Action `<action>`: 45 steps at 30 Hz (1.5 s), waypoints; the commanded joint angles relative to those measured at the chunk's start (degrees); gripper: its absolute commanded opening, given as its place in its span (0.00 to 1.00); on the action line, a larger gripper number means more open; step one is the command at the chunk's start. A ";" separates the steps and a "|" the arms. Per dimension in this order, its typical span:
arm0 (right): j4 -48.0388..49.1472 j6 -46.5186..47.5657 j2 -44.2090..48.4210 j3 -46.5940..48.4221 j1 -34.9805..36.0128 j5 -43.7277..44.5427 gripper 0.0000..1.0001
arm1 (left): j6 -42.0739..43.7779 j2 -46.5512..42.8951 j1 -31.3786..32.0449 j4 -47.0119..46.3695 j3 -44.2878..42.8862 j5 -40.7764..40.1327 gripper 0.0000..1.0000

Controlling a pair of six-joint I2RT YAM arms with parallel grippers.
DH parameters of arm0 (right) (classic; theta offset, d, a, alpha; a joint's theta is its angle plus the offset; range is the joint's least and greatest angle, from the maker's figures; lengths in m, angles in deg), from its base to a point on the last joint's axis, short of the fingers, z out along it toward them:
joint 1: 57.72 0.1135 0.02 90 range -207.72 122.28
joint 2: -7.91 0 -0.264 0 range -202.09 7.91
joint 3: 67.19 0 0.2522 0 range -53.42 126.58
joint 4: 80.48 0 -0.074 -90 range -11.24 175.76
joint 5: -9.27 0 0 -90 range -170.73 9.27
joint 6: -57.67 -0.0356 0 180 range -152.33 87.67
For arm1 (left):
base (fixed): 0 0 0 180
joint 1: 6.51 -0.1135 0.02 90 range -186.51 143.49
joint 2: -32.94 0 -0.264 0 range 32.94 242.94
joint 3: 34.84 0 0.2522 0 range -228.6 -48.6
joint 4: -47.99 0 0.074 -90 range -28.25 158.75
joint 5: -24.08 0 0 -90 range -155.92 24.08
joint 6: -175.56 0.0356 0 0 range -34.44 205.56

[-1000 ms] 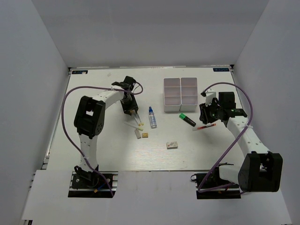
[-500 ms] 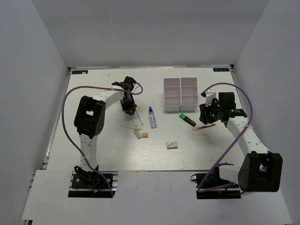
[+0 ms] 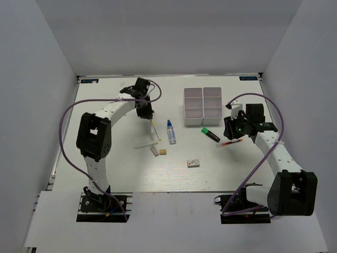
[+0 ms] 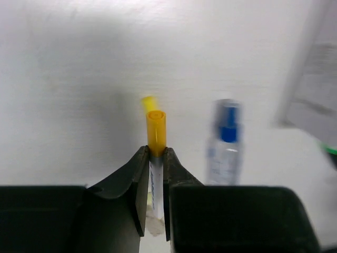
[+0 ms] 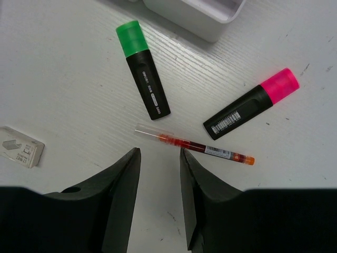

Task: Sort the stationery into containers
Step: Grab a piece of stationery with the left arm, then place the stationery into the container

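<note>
Three erasers lie nearest my bases: a grey-white eraser (image 3: 193,163) near the middle of the table (image 3: 105,158), and to its left a tan eraser (image 3: 163,152) just beside a small white eraser (image 3: 155,151). Just past those two, a loose white pen (image 3: 142,145) lies flat and roughly crosswise.

On my right side, my right gripper (image 5: 160,153) hangs over the table with its jaws apart and nothing between them. The thin red pen (image 5: 195,145) lies flat just beyond its fingertips. Past that pen lie the green-black highlighter (image 5: 143,92) and a pink-black highlighter (image 5: 251,104), set apart from each other and angled in opposite directions.

Nearer the middle, the blue-capped clear bottle (image 3: 171,132) lies on its side with its cap pointing away from me.

Further out on my left, my left gripper (image 4: 155,153) is clamped on a yellow-capped pen (image 4: 156,129). The white barrel is pinched between the pads and the yellow cap sticks out past the fingertips. The pen is clear of the table. A second bit of yellow shows just behind the cap, and I cannot tell what it belongs to.

Farthest off, on the right half, sits the white tray (image 3: 202,105) with its six square compartments in two rows of three. Its near end is close to the green-black highlighter.
</note>
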 commanded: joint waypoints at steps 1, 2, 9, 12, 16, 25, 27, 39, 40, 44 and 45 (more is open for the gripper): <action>0.75 -0.33 -0.51 1.19 -0.19 -2.01 0.42 | 2.81 -10.71 0.18 -12.30 -2.49 9.11 0.00; 0.49 -0.24 -0.60 1.36 -0.19 -2.19 0.42 | 2.29 -11.42 0.18 -14.61 -1.79 11.13 0.00; -0.83 1.25 -1.56 2.41 -0.19 -5.87 0.00 | -1.41 -7.31 1.32 -30.35 -6.95 23.80 0.00; -1.01 1.70 -1.57 2.77 -0.11 -7.20 0.00 | -3.42 -1.96 2.72 -35.96 -12.40 27.40 0.00; -1.01 1.96 -1.56 2.68 -0.19 -7.90 0.00 | -2.47 2.63 4.04 -43.09 -18.39 28.73 0.00; -0.13 1.70 -0.95 1.37 -0.11 -8.69 0.00 | 8.25 5.00 6.50 -67.55 -12.93 28.03 0.00; -0.04 1.70 -0.86 1.01 -0.19 -8.61 0.00 | 9.84 6.76 7.03 -65.27 -16.44 27.41 0.00; 0.49 1.52 -1.21 0.75 -0.19 -9.31 0.00 | 22.49 14.85 9.93 -54.44 -27.44 14.59 0.02; 0.57 1.43 -1.21 0.92 -0.19 -9.31 0.00 | 22.50 15.64 9.93 -53.57 -27.45 13.97 0.02; 0.57 1.35 -1.30 0.92 -0.19 -9.22 0.00 | 24.16 16.17 9.93 -52.34 -27.45 13.96 0.02; 0.57 1.35 -1.21 0.92 -0.28 -9.22 0.00 | 24.17 16.17 10.45 -52.33 -26.92 13.96 0.02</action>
